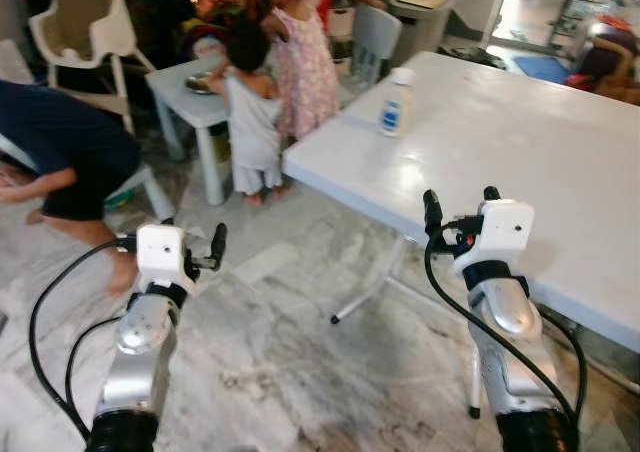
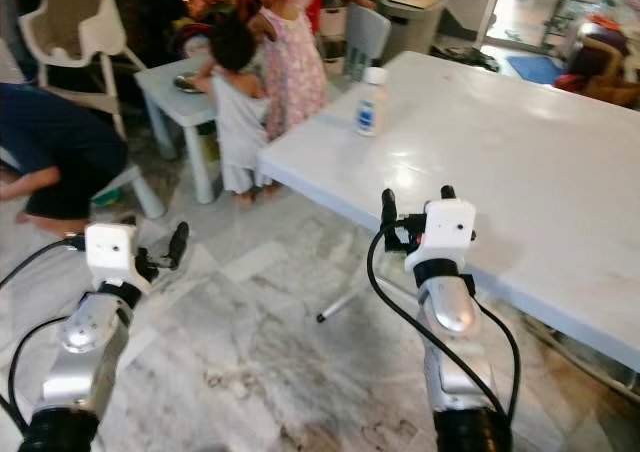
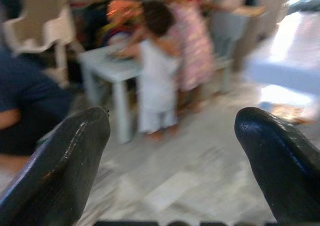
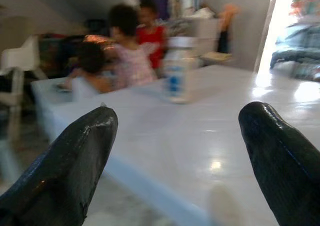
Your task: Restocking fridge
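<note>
A white bottle (image 1: 396,102) with a blue label is standing upright on the big white worktop (image 1: 520,162), near the worktop's far left edge and well apart from both arms. In the right wrist view the bottle (image 4: 178,70) is showing blurred between the two black fingers, some way ahead of them.

The right pincer (image 1: 459,201) is hanging over the near edge of the worktop, its fingers (image 4: 75,156) spread wide apart and gripping nothing. The left pincer (image 1: 172,240) is hovering over the marble floor (image 1: 270,352), to the left of the worktop and lower down. Its fingers (image 3: 65,161) are also standing wide apart and holding nothing.

Beyond the worktop, two children are standing at a small white table (image 1: 195,97), one in a pale outfit (image 1: 250,112) and one in a pink patterned dress (image 1: 305,57). A white plastic chair (image 1: 80,32) is standing to the left of that table. At the far left a person in a dark top (image 1: 60,152) is bending low toward the floor. A grey chair (image 1: 375,37) is standing near the far corner of the worktop.
</note>
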Controlling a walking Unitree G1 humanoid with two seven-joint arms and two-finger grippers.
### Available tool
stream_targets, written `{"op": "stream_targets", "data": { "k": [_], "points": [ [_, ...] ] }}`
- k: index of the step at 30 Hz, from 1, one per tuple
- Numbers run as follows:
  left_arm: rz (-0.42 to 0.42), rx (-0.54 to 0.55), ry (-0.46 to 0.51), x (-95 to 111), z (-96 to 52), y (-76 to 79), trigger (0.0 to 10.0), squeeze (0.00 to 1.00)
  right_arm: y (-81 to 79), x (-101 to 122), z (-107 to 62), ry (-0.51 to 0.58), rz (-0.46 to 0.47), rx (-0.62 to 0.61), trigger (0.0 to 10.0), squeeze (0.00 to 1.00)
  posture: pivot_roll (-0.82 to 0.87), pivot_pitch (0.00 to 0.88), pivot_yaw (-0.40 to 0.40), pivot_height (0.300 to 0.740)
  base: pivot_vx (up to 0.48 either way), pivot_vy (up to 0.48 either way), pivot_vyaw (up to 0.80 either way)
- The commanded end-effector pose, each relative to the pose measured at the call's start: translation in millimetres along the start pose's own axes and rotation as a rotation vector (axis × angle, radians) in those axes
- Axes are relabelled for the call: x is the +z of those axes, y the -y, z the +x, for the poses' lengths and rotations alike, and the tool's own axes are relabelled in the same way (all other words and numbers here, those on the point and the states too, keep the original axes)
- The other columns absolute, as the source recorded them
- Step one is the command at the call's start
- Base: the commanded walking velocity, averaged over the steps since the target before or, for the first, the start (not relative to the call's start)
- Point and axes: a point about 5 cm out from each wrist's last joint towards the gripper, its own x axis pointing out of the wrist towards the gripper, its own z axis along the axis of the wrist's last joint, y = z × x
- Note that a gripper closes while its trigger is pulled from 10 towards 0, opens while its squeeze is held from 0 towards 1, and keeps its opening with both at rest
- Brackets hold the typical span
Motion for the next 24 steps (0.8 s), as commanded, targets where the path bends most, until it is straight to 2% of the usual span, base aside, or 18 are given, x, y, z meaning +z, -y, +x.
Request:
{"op": "stream_targets", "data": {
  "k": [1,13,19,24],
  "points": [
    [-0.008,-0.036,0.024,6,1.3,9.5,10.0,0.0,13.1,2,-4.1,0.008,-0.025,-0.042,10.0,0.0,-0.01,0.0,-0.002,0.74,0.424,0.0,0.0],
    [0.014,-0.101,-0.05,-14,-28.0,21.5,10.0,0.0,18.1,-14,-29.0,-0.053,-0.038,-0.058,10.0,0.0,0.0,0.0,-0.003,0.74,0.429,0.0,0.0],
    [0.032,-0.113,-0.041,-10,-23.0,22.0,10.0,0.0,14.7,-12,-19.4,-0.038,-0.029,-0.047,10.0,0.0,0.0,0.0,0.003,0.74,0.456,0.0,-0.8],
    [0.033,-0.114,-0.035,-8,-20.7,23.0,10.0,0.0,12.6,-11,-17.2,-0.03,-0.032,-0.036,10.0,0.0,0.0,0.0,0.003,0.74,0.469,0.0,0.0]
  ]
}}
